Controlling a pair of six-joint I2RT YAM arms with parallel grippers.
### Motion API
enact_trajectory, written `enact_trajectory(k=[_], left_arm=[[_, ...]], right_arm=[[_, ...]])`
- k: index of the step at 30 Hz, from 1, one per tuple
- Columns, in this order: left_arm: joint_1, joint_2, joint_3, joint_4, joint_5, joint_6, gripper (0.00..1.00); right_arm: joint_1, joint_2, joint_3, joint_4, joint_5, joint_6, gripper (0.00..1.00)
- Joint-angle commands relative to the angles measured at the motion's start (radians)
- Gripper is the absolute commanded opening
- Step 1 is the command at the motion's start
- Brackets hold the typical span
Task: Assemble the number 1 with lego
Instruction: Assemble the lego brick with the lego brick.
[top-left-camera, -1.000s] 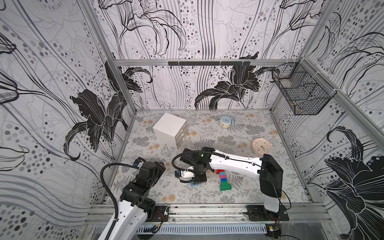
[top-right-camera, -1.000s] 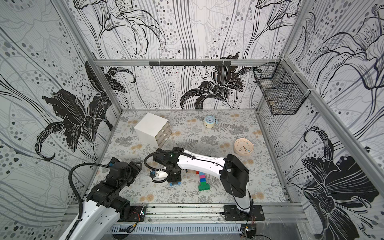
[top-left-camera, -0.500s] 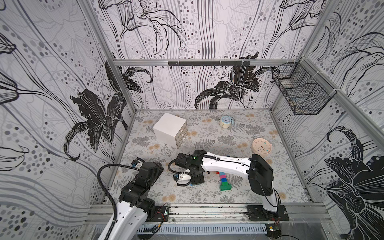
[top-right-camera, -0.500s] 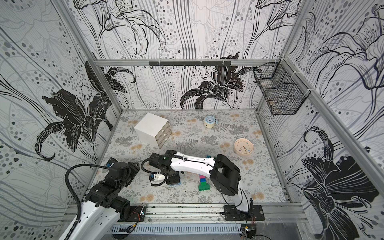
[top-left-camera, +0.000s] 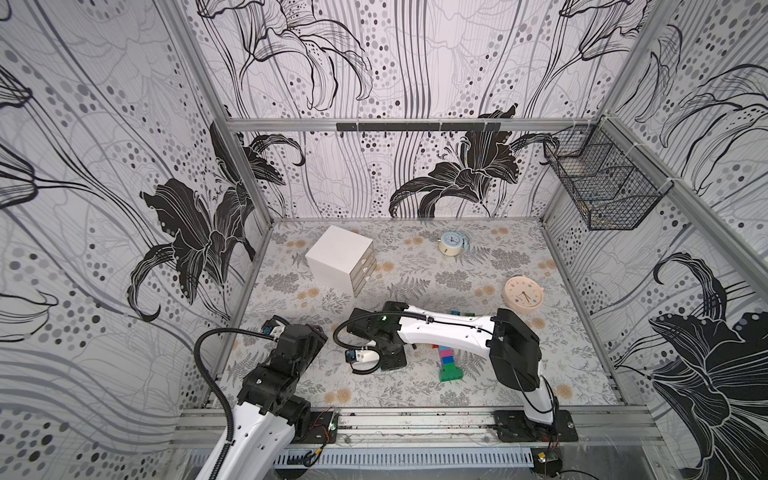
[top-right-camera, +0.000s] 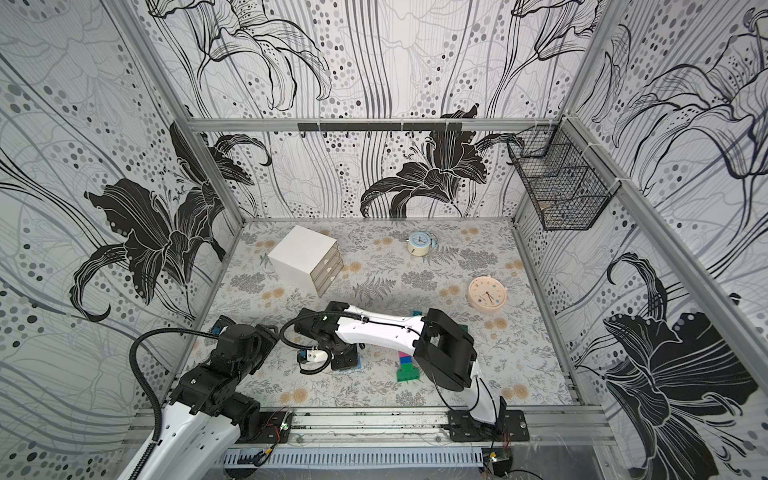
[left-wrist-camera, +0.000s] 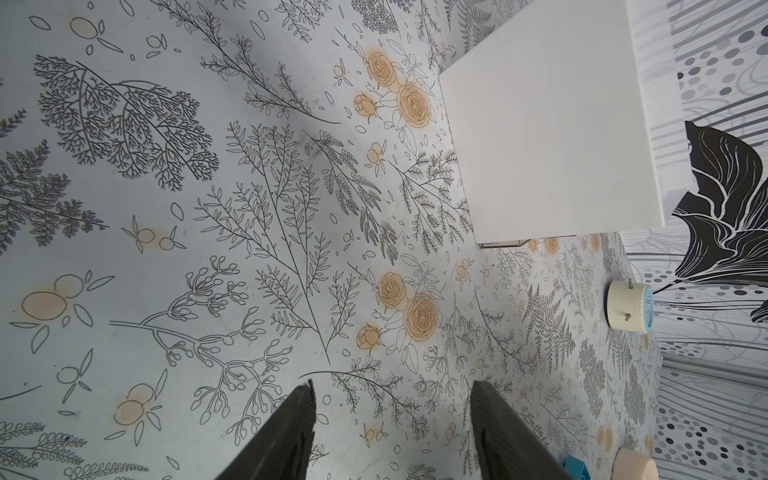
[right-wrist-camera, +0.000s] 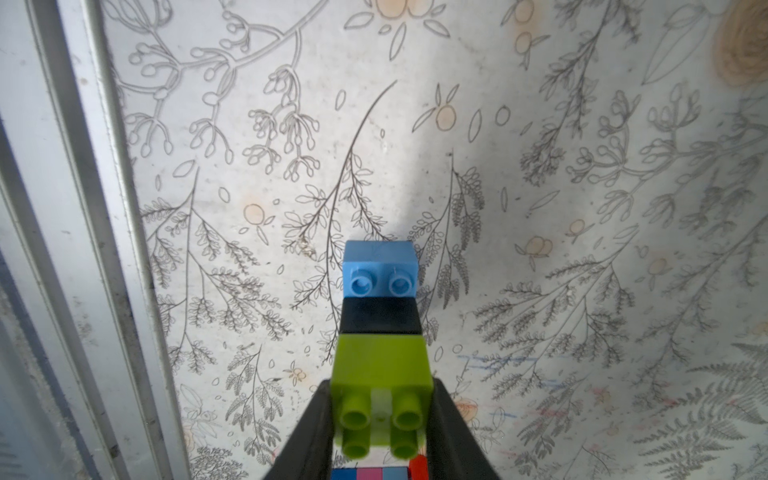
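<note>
the right gripper (right-wrist-camera: 382, 419) was found pinched on a lime brick (right-wrist-camera: 380, 365) — a black brick (right-wrist-camera: 379, 318) and a light blue brick (right-wrist-camera: 379, 266) were lined up beyond it, low over the desk (top-left-camera: 415, 266) near its front edge. a lego column (top-left-camera: 449, 372) on a dark green base was laid just beside, at the front middle. the left gripper (left-wrist-camera: 392, 415) was held spread, with nothing between its jaws — by the front left corner.

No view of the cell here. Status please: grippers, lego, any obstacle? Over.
Left gripper open, empty. Right gripper shut on lime brick, black brick and blue brick attached. Brick column lies close by; no obstacle seen between.
</note>
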Motion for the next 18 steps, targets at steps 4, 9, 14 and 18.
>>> enact_trajectory(k=[4,9,14,18], left_arm=[[0.005,-0.023,0.044,-0.020,-0.035,0.019,0.63],[0.006,-0.027,0.048,-0.018,-0.033,0.023,0.63],[0.006,-0.016,0.060,-0.016,-0.028,0.042,0.63],[0.006,-0.008,0.066,-0.014,-0.018,0.052,0.64]], right_arm=[[0.004,0.104,-0.048,-0.014,-0.038,-0.004,0.23],[0.004,0.099,-0.053,0.007,-0.062,0.019,0.35],[0.000,-0.035,-0.054,0.083,-0.072,0.078,0.60],[-0.022,-0.173,-0.094,0.151,-0.106,0.168,0.68]])
